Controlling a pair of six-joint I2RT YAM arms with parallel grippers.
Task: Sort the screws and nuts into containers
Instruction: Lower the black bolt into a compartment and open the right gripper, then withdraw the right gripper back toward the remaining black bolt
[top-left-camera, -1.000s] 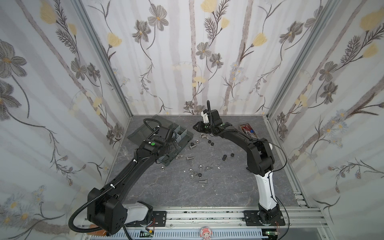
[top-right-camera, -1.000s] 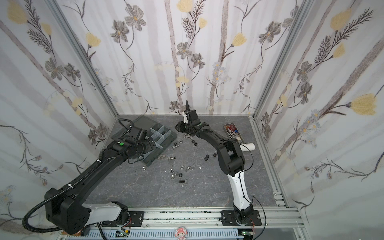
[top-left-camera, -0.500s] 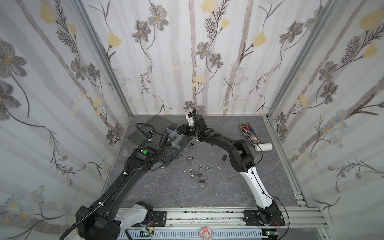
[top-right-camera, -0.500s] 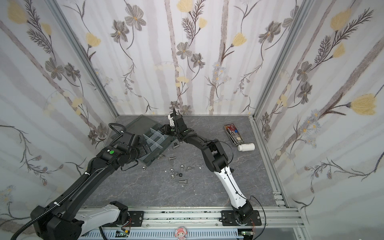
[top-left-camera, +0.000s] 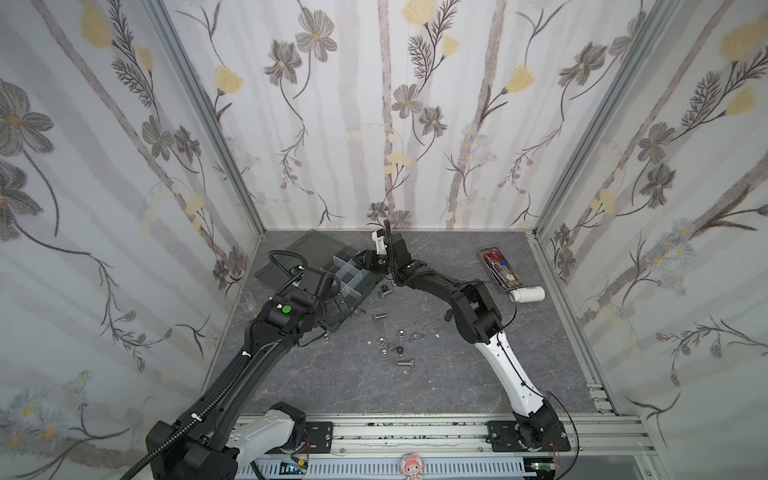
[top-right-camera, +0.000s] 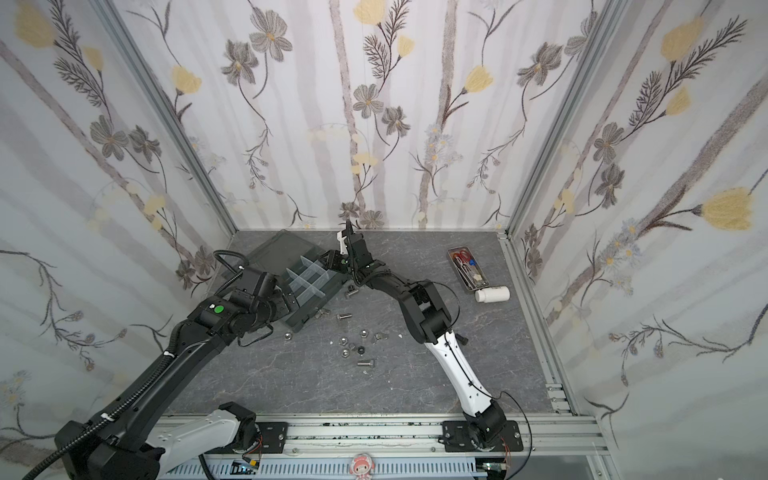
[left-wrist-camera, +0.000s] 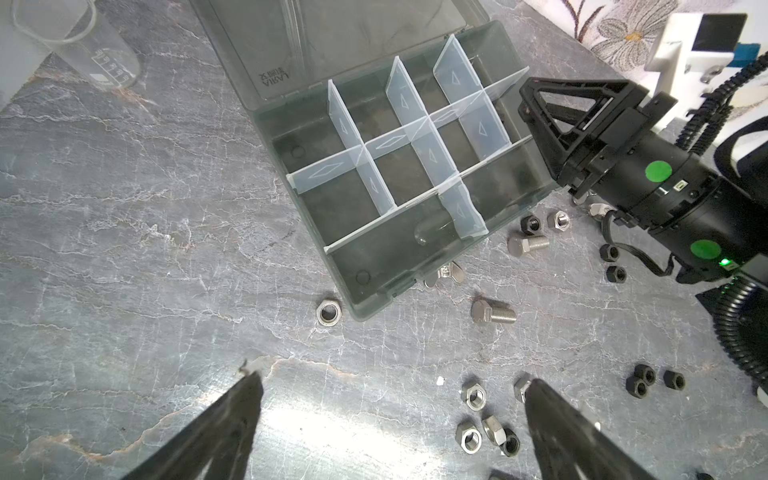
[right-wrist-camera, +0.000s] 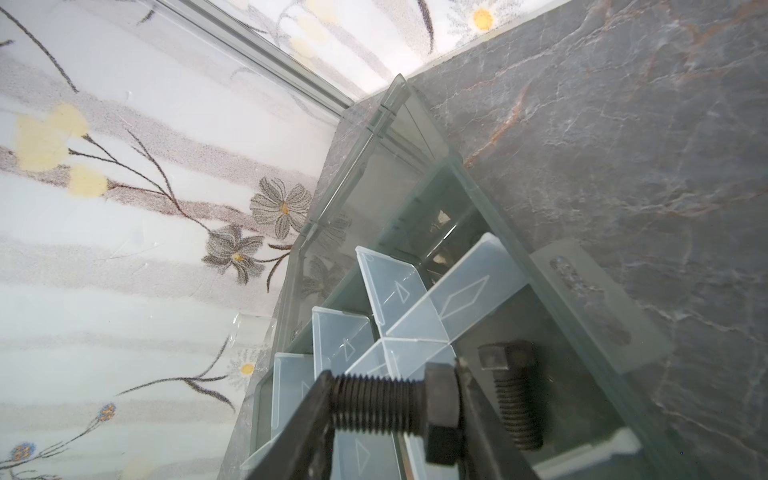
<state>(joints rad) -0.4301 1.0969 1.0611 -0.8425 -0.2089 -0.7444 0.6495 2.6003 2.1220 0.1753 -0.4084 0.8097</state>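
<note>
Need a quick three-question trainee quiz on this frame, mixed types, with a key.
1. True or false: the fingers of the left gripper stand wide apart with nothing between them.
2. What do the fingers of the right gripper hold? A) a washer B) a black bolt C) a spring
3. Fill in: a second black bolt lies inside a compartment of the ____.
Key: 1 true; 2 B; 3 organizer box.

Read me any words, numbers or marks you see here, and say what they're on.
"ARIA", as best it reads, on the box lid, upside down; smaller characters beside it unreadable.
Beaker scale numbers: too blurred to read.
Dividers: diamond and triangle marks only.
</note>
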